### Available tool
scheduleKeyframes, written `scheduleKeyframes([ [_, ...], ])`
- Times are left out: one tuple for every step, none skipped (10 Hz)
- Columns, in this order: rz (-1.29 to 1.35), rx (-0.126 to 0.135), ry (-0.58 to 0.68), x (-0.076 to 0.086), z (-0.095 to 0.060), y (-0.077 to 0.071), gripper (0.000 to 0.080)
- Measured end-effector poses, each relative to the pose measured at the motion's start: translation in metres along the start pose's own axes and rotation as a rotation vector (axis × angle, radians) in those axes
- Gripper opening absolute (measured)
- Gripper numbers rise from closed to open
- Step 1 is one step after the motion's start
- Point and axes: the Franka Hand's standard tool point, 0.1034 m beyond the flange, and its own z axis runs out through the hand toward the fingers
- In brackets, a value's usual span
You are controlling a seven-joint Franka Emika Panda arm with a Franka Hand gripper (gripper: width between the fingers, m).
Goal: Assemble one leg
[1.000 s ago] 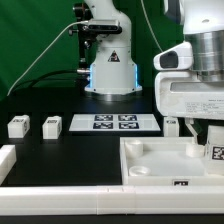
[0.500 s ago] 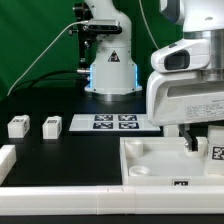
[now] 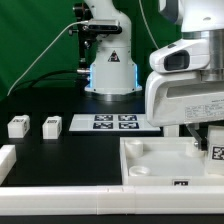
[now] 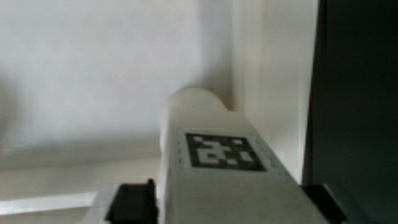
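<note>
My gripper [image 4: 222, 200] is closing on a leg [image 4: 222, 150], a white block with a black-and-white tag. Its dark fingers [image 4: 128, 202] are on both of the leg's sides. In the exterior view the gripper [image 3: 203, 137] hangs under the big white hand at the right, and this leg [image 3: 216, 150] stands at the near right corner of the large white tray-like part [image 3: 160, 165]. Two more legs [image 3: 17, 126] [image 3: 50, 126] stand on the black table at the exterior view's left.
The marker board [image 3: 113, 122] lies mid-table behind the tray-like part. The robot base [image 3: 108, 70] stands at the back. White bars run along the front edge [image 3: 60, 188] and at the front left [image 3: 6, 160].
The hand has shifted toward the exterior view's left and now looks wider. The leg between the fingers stays in the same corner. The two legs at the left have not moved.
</note>
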Motion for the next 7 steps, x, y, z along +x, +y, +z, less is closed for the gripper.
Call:
scheduleKeyframes([
  [0.000, -0.001, 0.000, 0.0001, 0.0000, 0.0004, 0.0294],
  [0.000, -0.001, 0.000, 0.0001, 0.0000, 0.0004, 0.0294],
  [0.006, 0.000, 0.000, 0.0001, 0.0000, 0.0003, 0.0294],
  [0.053, 0.000, 0.001, 0.0002, -0.0001, 0.0004, 0.0294],
  [0.079, 0.000, 0.001, 0.0002, -0.0001, 0.0003, 0.0294],
  [0.149, 0.001, 0.001, 0.0003, -0.0001, 0.0004, 0.0294],
  [0.277, 0.004, 0.002, 0.0007, -0.0002, 0.0012, 0.0294],
])
